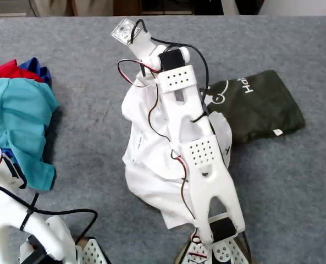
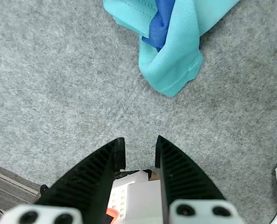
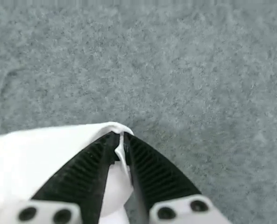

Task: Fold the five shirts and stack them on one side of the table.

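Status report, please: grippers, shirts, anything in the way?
Right gripper shut on white shirt edge. Left gripper open, empty, near teal shirt. Dark green shirt lies beside white one.

white shirt [image 1: 145, 168]; teal shirt [image 1: 20, 121]; dark green shirt [image 1: 264, 107]

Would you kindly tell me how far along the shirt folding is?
Done: the dark green cloth shirt looks folded at one side. In hand: the right claw pinches the crumpled white cloth shirt. Remaining: the teal cloth shirt, blue cloth shirt and red cloth shirt lie heaped, unfolded, near the open left claw.
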Tool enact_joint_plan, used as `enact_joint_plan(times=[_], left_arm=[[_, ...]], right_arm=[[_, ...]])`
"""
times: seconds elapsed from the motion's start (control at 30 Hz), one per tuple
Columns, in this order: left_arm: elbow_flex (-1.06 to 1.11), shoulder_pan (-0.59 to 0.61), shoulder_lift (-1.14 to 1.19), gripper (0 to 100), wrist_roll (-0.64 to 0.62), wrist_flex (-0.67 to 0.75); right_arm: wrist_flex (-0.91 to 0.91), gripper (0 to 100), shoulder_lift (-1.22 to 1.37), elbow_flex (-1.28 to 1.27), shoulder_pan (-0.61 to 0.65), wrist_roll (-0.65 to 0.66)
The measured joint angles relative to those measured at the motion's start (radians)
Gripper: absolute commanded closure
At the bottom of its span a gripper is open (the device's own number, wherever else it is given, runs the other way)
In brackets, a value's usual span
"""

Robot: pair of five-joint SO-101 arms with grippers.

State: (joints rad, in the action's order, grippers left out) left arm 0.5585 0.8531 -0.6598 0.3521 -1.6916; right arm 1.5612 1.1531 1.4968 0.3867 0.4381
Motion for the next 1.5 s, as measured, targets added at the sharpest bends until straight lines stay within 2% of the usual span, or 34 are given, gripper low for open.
enact_joint_plan(times=[0.1, 0.27, 0.47, 0.53, 0.67, 0.87, 0.97, 1.1, 1.23, 1.33, 1.5], left_arm=[[0.0, 0.0, 0.0, 88, 0.0, 0.0], [0.0, 0.0, 0.0, 88, 0.038, -0.029], [0.0, 0.0, -0.057, 88, 0.044, -0.038], [0.0, -0.038, -0.11, 88, 0.044, -0.038], [-0.002, -0.213, -0.267, 88, 0.026, -0.04], [-0.009, -0.603, -0.535, 88, -0.278, 0.074], [-0.017, -0.858, -0.555, 88, -0.328, 0.112], [-0.029, -1.097, -0.488, 88, -0.365, 0.161], [-0.066, -1.203, -0.321, 88, -0.37, 0.183], [-0.107, -1.289, -0.149, 88, -0.37, 0.21], [-0.206, -1.401, 0.114, 89, -0.373, 0.279]], right_arm=[[0.066, 99.6, 0.0, 0.04, 0.0, 0.002], [0.181, 99.6, -0.011, 0.115, 0.0, 0.075], [0.192, 99.6, -0.178, 0.126, 0.012, 0.08], [0.18, 99.6, -0.252, 0.126, 0.02, 0.08], [0.167, 99.6, -0.399, 0.126, 0.025, 0.08], [0.206, 99.6, -0.549, 0.133, -0.006, 0.08], [0.207, 99.6, -0.549, 0.135, -0.075, 0.08], [0.207, 99.6, -0.502, 0.118, -0.206, 0.034], [0.207, 99.6, -0.368, 0.064, -0.316, 0.021], [0.204, 99.6, -0.21, 0.04, -0.331, 0.006], [0.112, 99.6, 0.077, 0.117, -0.374, -0.123]])
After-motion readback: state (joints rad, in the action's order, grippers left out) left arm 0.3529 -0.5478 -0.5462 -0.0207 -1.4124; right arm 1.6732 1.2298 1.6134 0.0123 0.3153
